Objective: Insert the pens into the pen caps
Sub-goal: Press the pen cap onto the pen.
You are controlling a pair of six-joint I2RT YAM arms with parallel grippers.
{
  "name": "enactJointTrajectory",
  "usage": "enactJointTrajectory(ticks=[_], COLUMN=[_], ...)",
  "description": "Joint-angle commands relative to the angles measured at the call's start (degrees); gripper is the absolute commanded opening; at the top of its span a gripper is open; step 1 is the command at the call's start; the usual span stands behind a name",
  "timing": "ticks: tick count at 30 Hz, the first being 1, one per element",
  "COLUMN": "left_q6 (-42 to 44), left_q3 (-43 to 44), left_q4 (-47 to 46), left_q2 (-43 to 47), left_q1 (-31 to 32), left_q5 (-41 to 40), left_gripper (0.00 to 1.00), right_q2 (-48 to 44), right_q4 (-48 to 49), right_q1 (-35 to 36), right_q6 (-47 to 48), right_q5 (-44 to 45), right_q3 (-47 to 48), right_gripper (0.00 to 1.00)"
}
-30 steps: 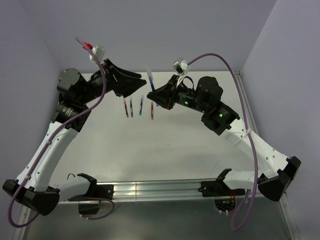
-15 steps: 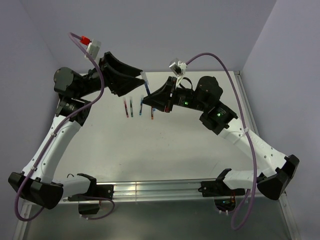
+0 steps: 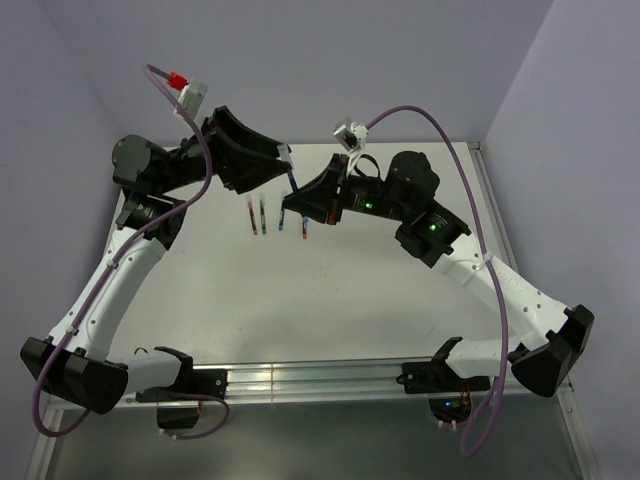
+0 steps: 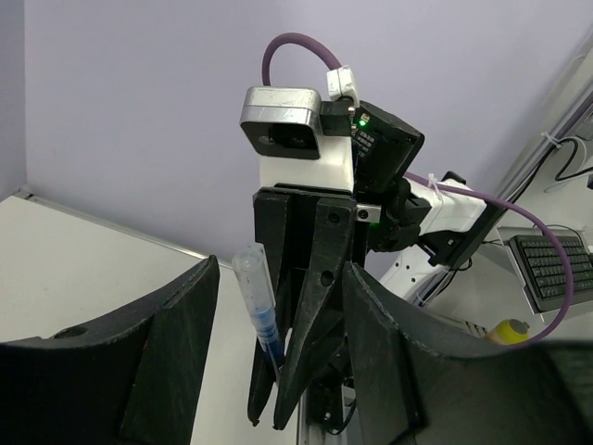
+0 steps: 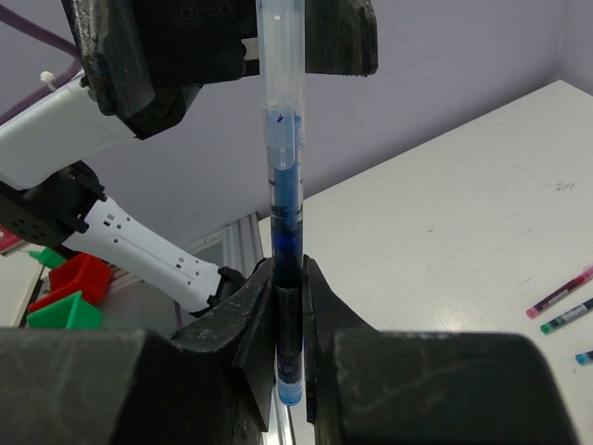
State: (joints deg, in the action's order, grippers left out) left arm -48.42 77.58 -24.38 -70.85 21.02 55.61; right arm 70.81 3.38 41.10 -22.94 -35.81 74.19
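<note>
- Top view: the blue pen is held off the table, above its far half, and is pinched near its lower end by the right gripper. The left gripper is placed at the pen's upper end, but its spread cannot be read from here. A few loose pens are laid side by side on the table just under the two grippers. They lie nearer the far edge than the near one, about midway between the left and right edges.
- Left wrist view: the left fingers are seen spread wide, with nothing held between them. The right gripper and the blue pen are framed in the gap just ahead. The pen is nearly upright, clear at the top and blue lower down.
- Right wrist view: the right fingers are closed narrowly on the blue lower part of the pen, which is kept upright. Its clear upper part reaches the left gripper, though contact cannot be told. Nor can it be told whether that clear part is a cap or bare barrel. Loose pens are seen at the right of this view.
- Handling, as judged: the pen is taken to be light, stiff and smooth, so it may slip or pivot in a pinch. It is best gripped across the barrel, away from the mating end, and pushed along its axis. Thin clear plastic may crack if it is squeezed hard.
</note>
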Motion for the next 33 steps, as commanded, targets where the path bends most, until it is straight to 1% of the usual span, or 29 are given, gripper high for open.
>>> enactJointTrajectory(ticks=[1, 2, 3, 5, 6, 8, 10, 15, 16, 17, 20, 23, 24, 25, 29, 33], left_q6=[-1.24, -1.32, -1.67, -2.11, -1.94, -2.11, -2.11, -1.94, -2.20, -2.29, -2.20, -2.38, -2.46, -2.55, -2.64, 0.60], left_q3=[-0.24, -0.15, -0.06, 0.03, -0.06, 0.03, 0.11, -0.50, -0.76, -0.85, -1.20, -1.64, -1.73, -2.08, -3.05, -4.10], left_q4=[-3.57, -3.57, -3.83, -4.18, -4.10, -4.18, -4.18, -3.74, -3.92, -3.83, -3.48, -3.57, -3.57, -3.57, -2.87, 1.17], left_q2=[-0.25, -0.43, -0.69, -0.96, -0.96, -1.13, -1.22, -1.57, -1.83, -1.92, -2.01, -2.19, -2.10, -2.01, -1.31, -0.08], left_q1=[-0.10, -0.10, -0.18, -0.10, -0.10, -0.10, -0.10, -0.10, -0.10, -0.10, -0.10, -0.01, -0.01, -0.01, 0.34, 1.31], left_q5=[0.81, 0.90, 0.99, 0.81, 0.81, 0.64, 0.63, 0.81, 0.81, 0.81, 0.81, 0.99, 1.07, 1.07, -0.32, -2.78], left_gripper=[0.60, 0.59, 0.55, 0.53, 0.49, 0.47, 0.38, 0.31, 0.25, 0.25, 0.19, 0.11, 0.04, 0.00, 0.00, 0.00], right_q2=[0.38, 0.47, 0.39, 0.39, 0.30, 0.39, 0.39, 0.47, 0.65, 0.74, 1.00, 1.18, 1.35, 1.53, 2.14, 2.67], right_q4=[1.81, 1.81, 1.72, 1.72, 1.72, 1.55, 1.37, 0.93, 0.84, 0.75, 0.23, 0.05, -0.04, -0.39, -2.58, -4.34], right_q1=[-0.06, -0.06, 0.03, -0.06, 0.03, -0.06, -0.06, -0.06, -0.06, -0.06, -0.06, 0.03, -0.06, -0.06, -0.06, -0.06], right_q6=[-0.26, -0.26, -0.26, -0.26, -0.26, -0.18, -0.09, 0.44, 0.53, 0.53, 0.79, 1.23, 1.23, 1.40, 2.63, 3.43], right_q5=[-1.01, -1.01, -1.01, -1.01, -1.01, -0.84, -0.49, 0.04, 0.39, 0.57, 0.66, 1.10, 1.36, 1.45, 5.48, 9.79], right_q3=[1.48, 1.48, 1.48, 1.48, 1.48, 1.48, 1.39, 1.83, 1.83, 1.92, 2.36, 2.71, 2.88, 3.06, 4.73, 6.22], right_gripper=[0.00, 0.00, 0.00, 0.00, 0.00, 0.00, 0.00, 0.00, 0.00, 0.00, 0.00, 0.00, 0.00, 0.00, 0.00, 0.00])
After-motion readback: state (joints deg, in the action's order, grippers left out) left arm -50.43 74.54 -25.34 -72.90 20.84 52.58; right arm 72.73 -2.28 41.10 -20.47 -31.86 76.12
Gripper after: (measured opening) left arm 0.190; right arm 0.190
